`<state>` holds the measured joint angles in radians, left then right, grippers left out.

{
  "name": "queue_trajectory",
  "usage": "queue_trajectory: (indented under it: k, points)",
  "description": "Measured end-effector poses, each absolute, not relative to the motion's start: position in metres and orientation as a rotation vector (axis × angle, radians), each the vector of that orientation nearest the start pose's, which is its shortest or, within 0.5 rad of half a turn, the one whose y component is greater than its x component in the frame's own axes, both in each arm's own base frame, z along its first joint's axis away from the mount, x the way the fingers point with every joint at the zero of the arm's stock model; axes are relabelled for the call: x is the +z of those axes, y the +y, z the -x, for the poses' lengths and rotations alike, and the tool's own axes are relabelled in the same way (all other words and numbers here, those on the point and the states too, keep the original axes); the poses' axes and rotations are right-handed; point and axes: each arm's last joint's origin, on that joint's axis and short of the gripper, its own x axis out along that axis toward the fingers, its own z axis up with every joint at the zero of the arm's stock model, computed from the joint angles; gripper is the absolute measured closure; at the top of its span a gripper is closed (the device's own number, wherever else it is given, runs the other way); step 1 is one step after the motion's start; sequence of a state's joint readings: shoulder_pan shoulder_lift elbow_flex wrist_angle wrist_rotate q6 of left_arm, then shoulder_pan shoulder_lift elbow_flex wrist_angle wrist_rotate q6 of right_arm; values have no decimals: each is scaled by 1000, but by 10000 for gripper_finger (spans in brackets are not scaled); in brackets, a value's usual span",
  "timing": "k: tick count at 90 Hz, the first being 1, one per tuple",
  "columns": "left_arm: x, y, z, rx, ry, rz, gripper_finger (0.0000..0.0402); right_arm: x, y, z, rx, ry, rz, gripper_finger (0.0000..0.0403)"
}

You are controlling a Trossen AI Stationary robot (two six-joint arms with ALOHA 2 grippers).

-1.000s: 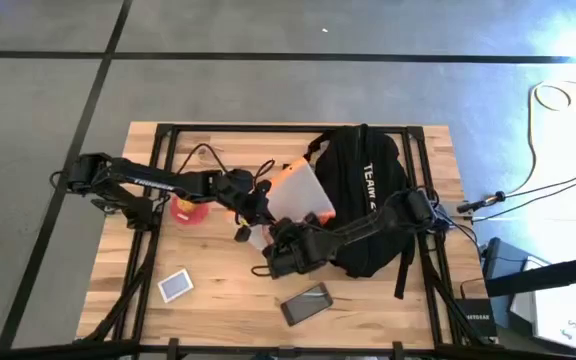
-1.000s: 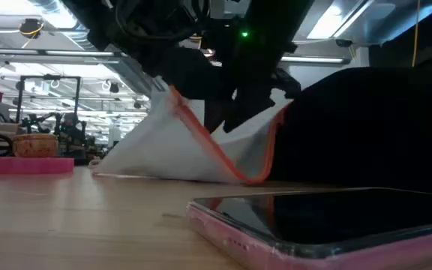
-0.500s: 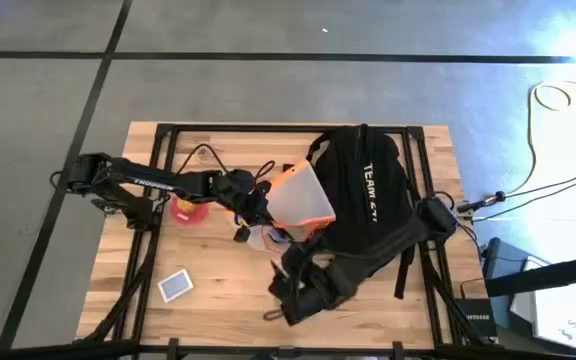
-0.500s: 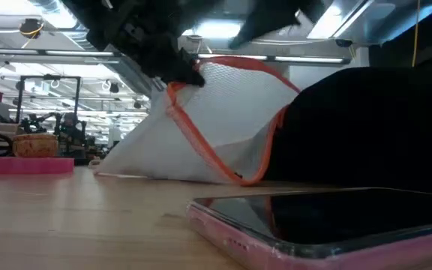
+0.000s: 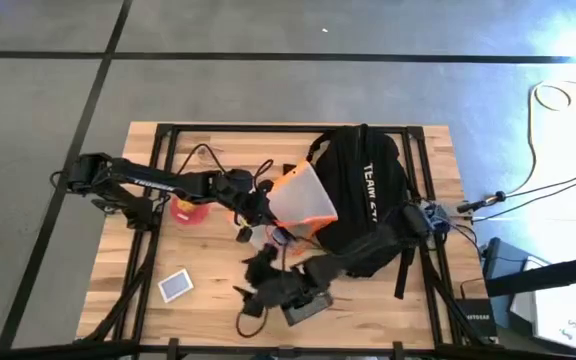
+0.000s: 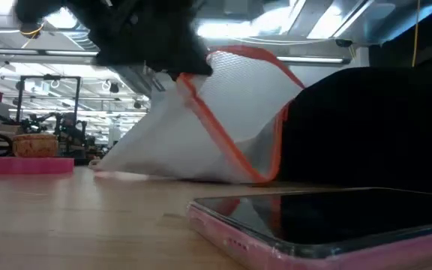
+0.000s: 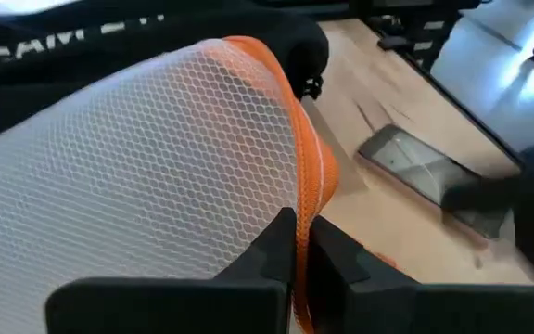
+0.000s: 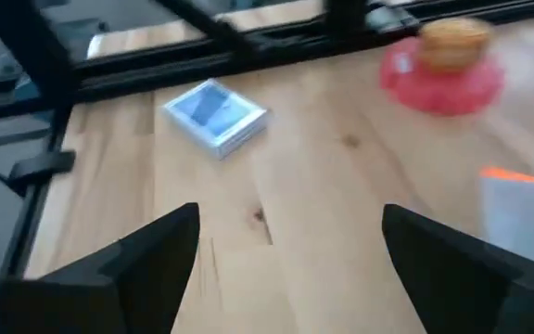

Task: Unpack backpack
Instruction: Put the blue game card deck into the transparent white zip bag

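my left gripper pinches the mesh pouch's orange edge, beside the backpack at mid-table; my right gripper, spread wide, seems farther off near the phone.

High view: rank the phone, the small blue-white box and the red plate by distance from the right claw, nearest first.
Measured from the right claw, open near the table's front edge:
1. The phone, right beside it at the front edge, partly under the arm.
2. The small blue-white box, farther out on its left-arm side.
3. The red plate, farthest, back by the left arm.
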<state>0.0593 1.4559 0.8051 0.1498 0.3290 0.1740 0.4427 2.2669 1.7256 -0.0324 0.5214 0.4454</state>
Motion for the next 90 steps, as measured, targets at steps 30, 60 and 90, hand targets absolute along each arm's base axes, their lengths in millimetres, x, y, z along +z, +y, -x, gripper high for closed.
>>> queue_trajectory:
  k: [30,60,90]
  points:
    - [219,9,-304,-304,469,-66,402,113,208,-504,13,127,86,166]
    - [220,9,-305,-305,468,-71,402,106,174,-568,196,115,64,261]
    - [220,9,-305,-304,465,-72,402,104,174,-586,198,144,59,298]
